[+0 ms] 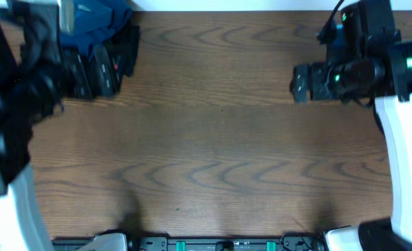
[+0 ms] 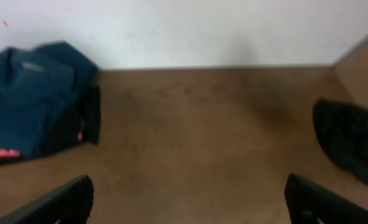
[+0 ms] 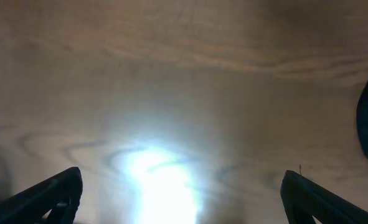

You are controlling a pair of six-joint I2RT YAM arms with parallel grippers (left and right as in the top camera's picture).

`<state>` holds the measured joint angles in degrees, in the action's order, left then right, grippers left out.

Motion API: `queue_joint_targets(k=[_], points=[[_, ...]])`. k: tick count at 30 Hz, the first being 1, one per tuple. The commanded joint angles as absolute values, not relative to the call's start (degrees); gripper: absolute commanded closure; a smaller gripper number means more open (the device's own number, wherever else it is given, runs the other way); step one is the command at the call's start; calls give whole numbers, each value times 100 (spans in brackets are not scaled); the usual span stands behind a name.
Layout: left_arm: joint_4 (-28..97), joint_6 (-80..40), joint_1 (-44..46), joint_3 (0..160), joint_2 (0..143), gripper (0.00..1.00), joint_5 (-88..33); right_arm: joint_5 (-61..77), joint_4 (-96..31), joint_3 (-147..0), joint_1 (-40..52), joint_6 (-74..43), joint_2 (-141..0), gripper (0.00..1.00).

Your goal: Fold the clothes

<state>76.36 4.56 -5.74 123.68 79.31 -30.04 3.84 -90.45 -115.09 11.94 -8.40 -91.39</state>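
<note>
My left claw (image 2: 190,205) and right claw (image 3: 180,199) both hang spread over the desk (image 1: 219,139), gripping nothing. Beyond them, the blue shirt (image 2: 28,99) sits bunched at the desk's far left corner, with a blurry dark garment (image 2: 349,140), probably, to its right.

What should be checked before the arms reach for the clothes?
1. Left gripper open and empty: ok.
2. Right gripper open and empty: ok.
3. Bare table between the arms for folding: ok.
4. Teal shirt lying flat: not ok; it is bunched over a black garment at the corner.
5. Dark garment spread out: not ok; it is crumpled.
6. Shirt's collar or hem easy to find: cannot tell; too blurred.
</note>
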Motion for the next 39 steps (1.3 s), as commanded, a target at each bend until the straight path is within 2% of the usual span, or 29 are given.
queue_joint_targets(k=[1,5,10,17,22,39], points=[[7957,714,-416,12320,7728,2,-3022,-62,-9170,-11271,1531,-1295,-8713,1],[8232,860,-220,11983,7430,2,-3015,-1037,-9153,-10645,1994,-2034,-8097,1],[7996,860,47,10973,6956,2,-2731,-1437,-8978,-9767,2423,-2381,-7319,1],[6737,851,322,8696,6049,2,-2611,-1444,-8888,-8995,2438,-2381,-6687,1],[6143,854,325,7644,5977,2,-2611,-1522,-8873,-8868,2438,-2373,-6676,1],[6093,854,325,7415,7203,2,-2609,-1476,-8873,-8868,2440,-2373,-6676,1]])
